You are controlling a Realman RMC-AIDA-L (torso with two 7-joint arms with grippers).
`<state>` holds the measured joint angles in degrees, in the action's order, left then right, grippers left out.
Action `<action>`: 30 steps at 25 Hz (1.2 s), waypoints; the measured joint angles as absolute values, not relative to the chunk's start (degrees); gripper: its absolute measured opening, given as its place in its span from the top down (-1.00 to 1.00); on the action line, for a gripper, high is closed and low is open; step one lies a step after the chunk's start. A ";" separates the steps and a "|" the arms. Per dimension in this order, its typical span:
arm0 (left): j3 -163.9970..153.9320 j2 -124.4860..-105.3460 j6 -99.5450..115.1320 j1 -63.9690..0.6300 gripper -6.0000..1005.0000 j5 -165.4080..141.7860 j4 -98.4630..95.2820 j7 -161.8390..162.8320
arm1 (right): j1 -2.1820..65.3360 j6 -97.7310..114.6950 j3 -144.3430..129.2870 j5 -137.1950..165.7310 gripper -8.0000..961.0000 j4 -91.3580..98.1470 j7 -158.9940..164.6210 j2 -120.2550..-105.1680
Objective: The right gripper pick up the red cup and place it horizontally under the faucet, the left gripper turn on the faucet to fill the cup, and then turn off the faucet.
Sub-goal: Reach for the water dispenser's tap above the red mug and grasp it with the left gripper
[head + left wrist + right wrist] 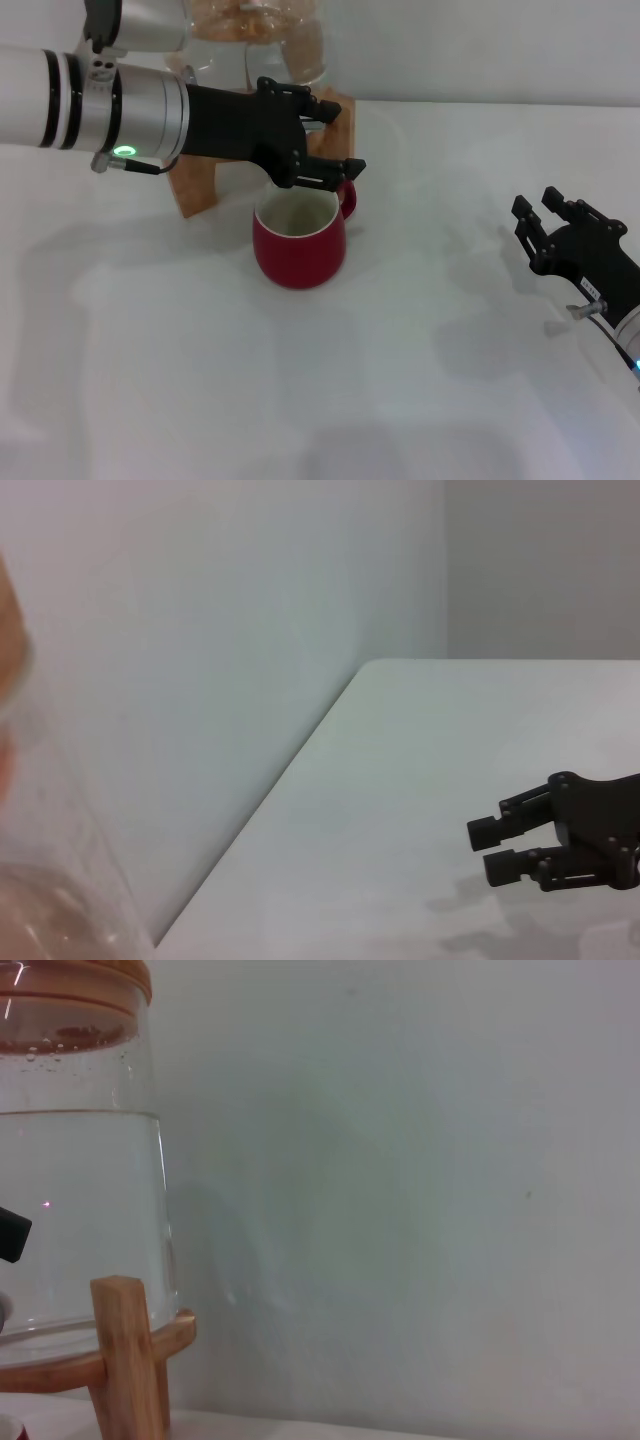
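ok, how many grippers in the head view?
2. The left gripper reaches in from the left, above the red cup, in front of the glass jar's wooden stand. The right gripper sits apart at the right edge, low over the table.

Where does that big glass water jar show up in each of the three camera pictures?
Head view: the glass jar stands at the top, behind the left end effector, on a wooden stand.
Left wrist view: only a blurred edge of the jar in the near corner.
Right wrist view: the jar fills one side, holding water.
Shared landmark: the wooden stand, seen in the head and right wrist views.
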<state>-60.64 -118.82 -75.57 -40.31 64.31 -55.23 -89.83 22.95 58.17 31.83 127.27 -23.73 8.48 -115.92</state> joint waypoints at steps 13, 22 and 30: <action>-60.63 -118.81 -77.70 -39.77 -0.51 63.19 -57.62 -87.96 | 22.93 58.28 31.55 127.27 0.20 -23.73 8.53 -115.93; -60.56 -118.82 -78.96 -39.71 -0.51 62.96 -58.22 -86.91 | 22.94 58.27 31.38 127.27 0.20 -23.73 8.53 -115.93; -60.63 -118.84 -80.10 -39.02 -0.51 61.84 -60.42 -85.68 | 22.93 58.27 31.37 127.27 0.20 -23.73 8.53 -115.93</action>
